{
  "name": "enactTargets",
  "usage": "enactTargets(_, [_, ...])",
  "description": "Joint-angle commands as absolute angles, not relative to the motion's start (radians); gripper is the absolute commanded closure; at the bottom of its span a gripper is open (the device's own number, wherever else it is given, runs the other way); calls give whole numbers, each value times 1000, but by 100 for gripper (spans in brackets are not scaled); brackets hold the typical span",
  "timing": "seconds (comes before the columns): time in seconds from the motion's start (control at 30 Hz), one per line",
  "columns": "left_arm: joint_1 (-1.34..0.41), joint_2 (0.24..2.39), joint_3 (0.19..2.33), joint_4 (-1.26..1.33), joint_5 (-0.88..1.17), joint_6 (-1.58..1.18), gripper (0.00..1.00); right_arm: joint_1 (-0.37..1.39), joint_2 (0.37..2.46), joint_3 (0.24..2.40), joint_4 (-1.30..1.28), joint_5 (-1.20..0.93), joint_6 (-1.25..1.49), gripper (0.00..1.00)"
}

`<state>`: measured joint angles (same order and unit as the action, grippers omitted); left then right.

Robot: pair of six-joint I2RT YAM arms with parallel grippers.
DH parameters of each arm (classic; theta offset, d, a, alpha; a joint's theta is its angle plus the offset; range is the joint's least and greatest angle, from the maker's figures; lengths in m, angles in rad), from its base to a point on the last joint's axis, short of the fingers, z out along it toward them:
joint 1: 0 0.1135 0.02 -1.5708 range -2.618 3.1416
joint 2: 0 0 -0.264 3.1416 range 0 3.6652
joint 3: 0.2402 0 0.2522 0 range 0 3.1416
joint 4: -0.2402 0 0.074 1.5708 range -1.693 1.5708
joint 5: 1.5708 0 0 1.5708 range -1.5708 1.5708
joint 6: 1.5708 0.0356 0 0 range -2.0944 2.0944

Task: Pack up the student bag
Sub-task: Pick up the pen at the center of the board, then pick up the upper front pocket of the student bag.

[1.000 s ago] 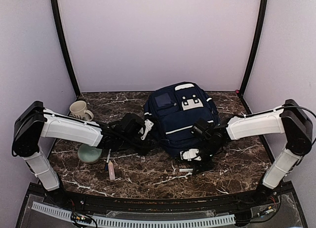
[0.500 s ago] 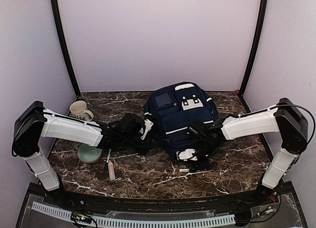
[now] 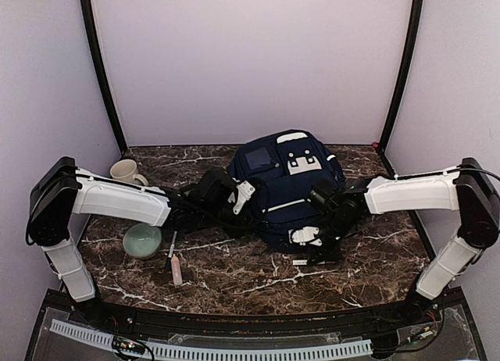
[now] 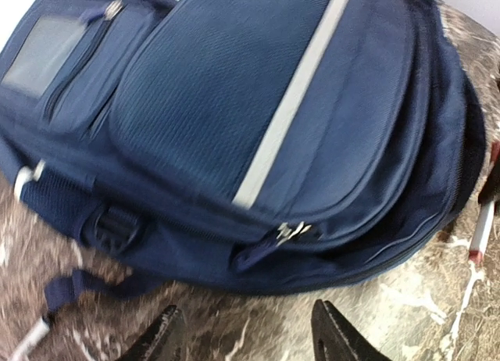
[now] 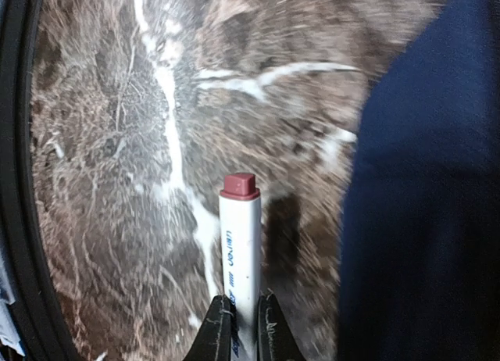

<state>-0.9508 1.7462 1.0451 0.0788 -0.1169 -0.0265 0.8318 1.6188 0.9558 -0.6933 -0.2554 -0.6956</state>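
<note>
The right gripper (image 5: 243, 312) was closed on a white marker (image 5: 238, 236), its two fingers pinching the barrel low down. The marker ran straight out along the line of the fingers, its dark-red cap farthest from the wrist. Whether it was lifted off the marble table (image 5: 117, 181) I could not tell. The student bag (image 5: 422, 220) filled the right side of that view, just beside the marker but apart from it. From above, this gripper sat low at the bag's near edge, towards its right corner. The bag lay beyond it with its front pockets up, its long axis running away from the arms towards the rear wall.

The left gripper (image 4: 246, 339) stood open and empty, low over the table, facing the bag's near-left flank, where paired zip pulls (image 4: 289, 232) sat together. Whether any compartment was open I could not tell. My guess is that the left arm, nearer the pulls, would have to part a zip before the marker could go in.

A mug (image 3: 125, 172), a pale-green bowl (image 3: 142, 240) and a slim pink item (image 3: 176, 271) lay well to the left, away from the right arm's path
</note>
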Motion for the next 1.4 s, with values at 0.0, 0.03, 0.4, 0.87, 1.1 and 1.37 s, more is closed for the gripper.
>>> enactTargets(0.0, [-965, 1791, 1133, 129, -31, 145, 42, 728, 1491, 988, -800, -352, -710, 98])
enactTargets(0.03, [-971, 1801, 1145, 136, -37, 180, 42, 709, 1468, 987, -812, -374, -711, 98])
enactTargets(0.4, [-978, 1980, 1394, 110, -26, 278, 42, 452, 1249, 926, -859, -467, -715, 98])
enactTargets(0.87, [-1028, 2150, 1561, 48, 13, 449, 41, 247, 1281, 971, -866, -582, -726, 98])
enactTargets(1.1, [-1064, 2161, 1557, 74, 19, 528, 41, 242, 1289, 973, -847, -598, -708, 98])
enactTargets(1.37, [-1072, 2184, 1569, 114, -107, 558, 40, 241, 1290, 968, -840, -608, -701, 98])
